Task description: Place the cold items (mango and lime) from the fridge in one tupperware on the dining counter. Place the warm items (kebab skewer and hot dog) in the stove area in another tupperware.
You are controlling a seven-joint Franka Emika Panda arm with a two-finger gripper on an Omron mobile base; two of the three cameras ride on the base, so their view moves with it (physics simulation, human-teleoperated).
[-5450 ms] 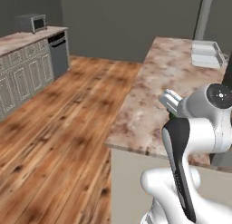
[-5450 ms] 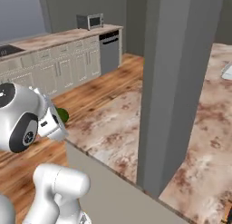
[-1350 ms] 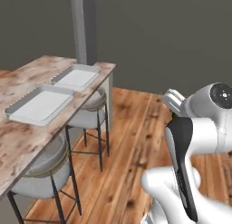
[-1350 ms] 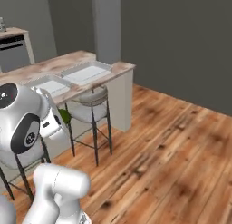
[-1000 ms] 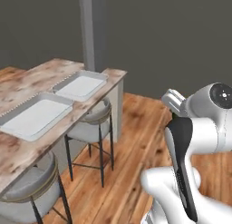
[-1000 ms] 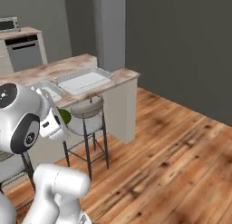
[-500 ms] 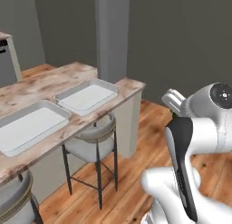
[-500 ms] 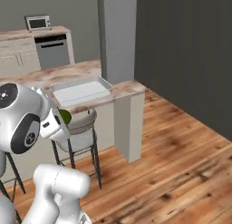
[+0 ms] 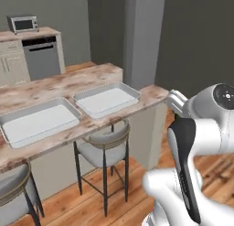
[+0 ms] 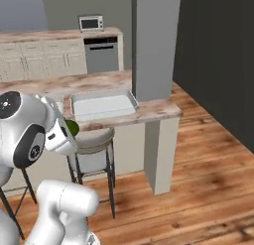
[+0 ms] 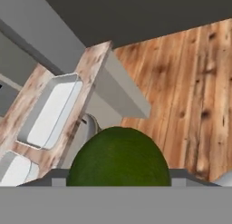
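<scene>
Fingers pinch the mango (image 11: 118, 157) — above a stool (image 10: 93, 135) — beside the dining counter (image 9: 151, 93).

Mango (image 11: 118, 157) hides end effector fingertips.

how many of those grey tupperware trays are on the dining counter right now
2. One tray lies near the counter's end by the grey pillar; the other tray lies beside it, further along the dining counter. Both look empty.

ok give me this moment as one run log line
gripper: shut on mango | tupperware: both empty on dining counter | phase: carrying
</scene>
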